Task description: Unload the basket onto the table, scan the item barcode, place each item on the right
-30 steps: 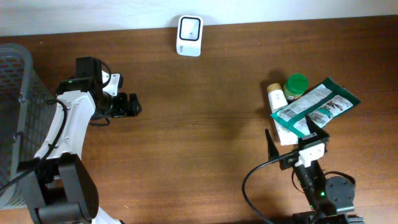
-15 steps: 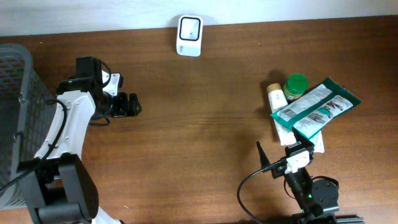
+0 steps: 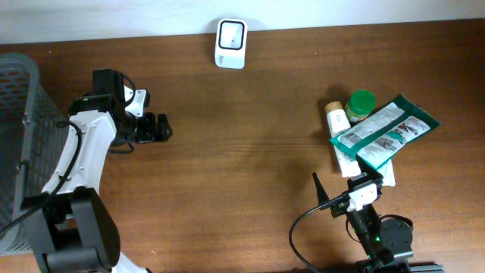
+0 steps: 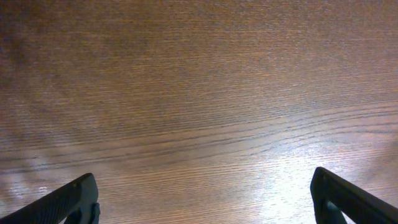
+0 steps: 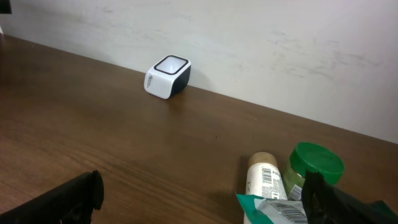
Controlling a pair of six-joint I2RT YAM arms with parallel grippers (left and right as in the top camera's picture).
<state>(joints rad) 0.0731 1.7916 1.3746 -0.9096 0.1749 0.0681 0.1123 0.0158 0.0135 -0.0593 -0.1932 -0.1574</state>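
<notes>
Right tool point(image 5: 202, 186) has backed off the green pouch point(image 3: 386, 129); it and left tool point(image 4: 203, 186) stand wide.

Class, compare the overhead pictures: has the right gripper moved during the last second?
Yes. The right gripper drew back toward the near edge of the wooden table, slightly to the picture's left, away from the green-and-white foil pouch, which stayed put.

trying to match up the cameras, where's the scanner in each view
Overhead: scanner at the top edge, just left of centre.
Left wrist: not in it, only table shows.
Right wrist: scanner in the upper left.
Shared landmark: green lid, at centre right in the overhead view and at the lower right in the right wrist view.
</notes>
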